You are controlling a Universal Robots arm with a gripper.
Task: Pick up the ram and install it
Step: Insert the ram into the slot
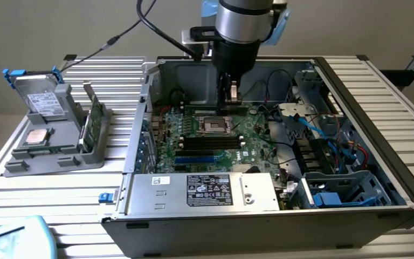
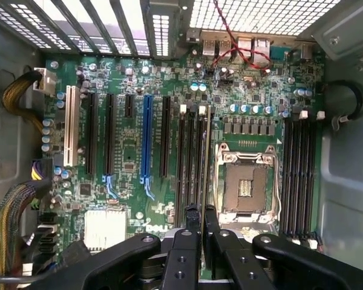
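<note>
The black pincer (image 2: pixel 201 214) is clamped on the long, thin green ram stick (image 2: pixel 204 151), edge-on along the dark memory slots (image 2: pixel 187 157). It sits just beside the empty silver processor socket (image 2: pixel 247 184), inside the open grey computer case (image 1: pixel 401 178) on the slatted metal counter (image 1: pixel 49 189), with the case walls close by.

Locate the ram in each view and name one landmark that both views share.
Exterior view: the ram hangs from the gripper inside the case, by the CPU socket.
Wrist view: the ram runs edge-on from the gripper, alongside the CPU socket.
Shared landmark: the CPU socket.
</note>
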